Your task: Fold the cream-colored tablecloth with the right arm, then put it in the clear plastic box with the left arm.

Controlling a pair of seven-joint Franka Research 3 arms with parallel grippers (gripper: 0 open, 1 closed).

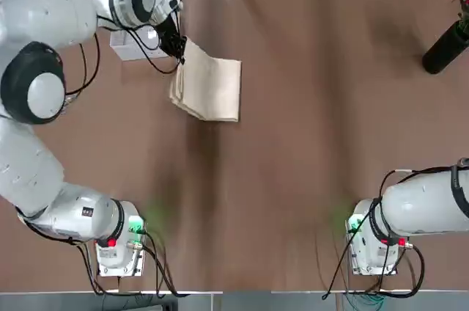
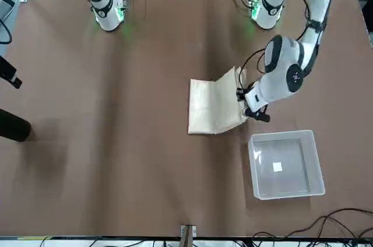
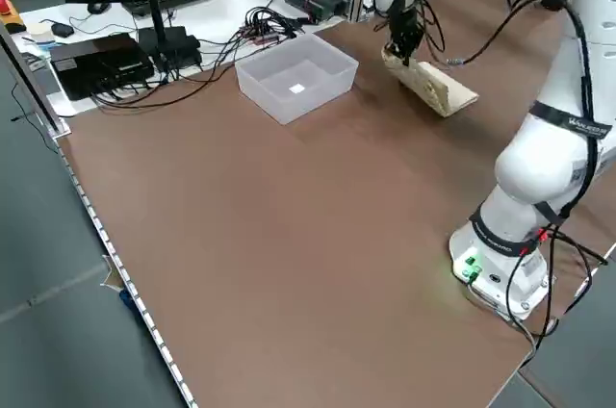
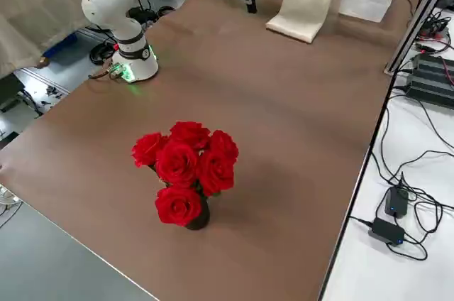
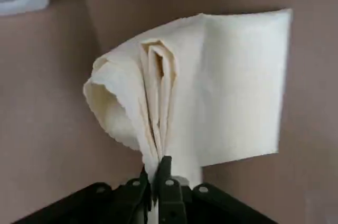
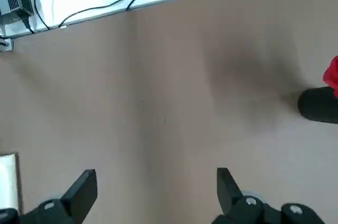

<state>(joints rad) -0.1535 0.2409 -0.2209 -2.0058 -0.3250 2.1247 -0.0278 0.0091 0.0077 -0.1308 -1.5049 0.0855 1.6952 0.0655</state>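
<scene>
The cream-colored tablecloth (image 1: 211, 87) is soft woven fabric folded into a layered rectangle, matte against the smooth brown table (image 1: 308, 149). The left gripper (image 5: 157, 179) has its dark fingers pressed together on one edge of the cloth, lifting that edge while the far end still rests on the table. Only the left wrist view shows the pinched layers fanning out and a scalloped hem curling beside them. Just beside the cloth stands the one clear plastic box (image 2: 285, 164), square with frosted walls and rounded corners; the front view shows a small white patch on its floor. The right gripper (image 6: 157, 192) hovers well apart from the cloth, its fingers spread wide over bare table. The right side view shows a bunch of six red roses (image 4: 186, 166) in a dark vase.
</scene>
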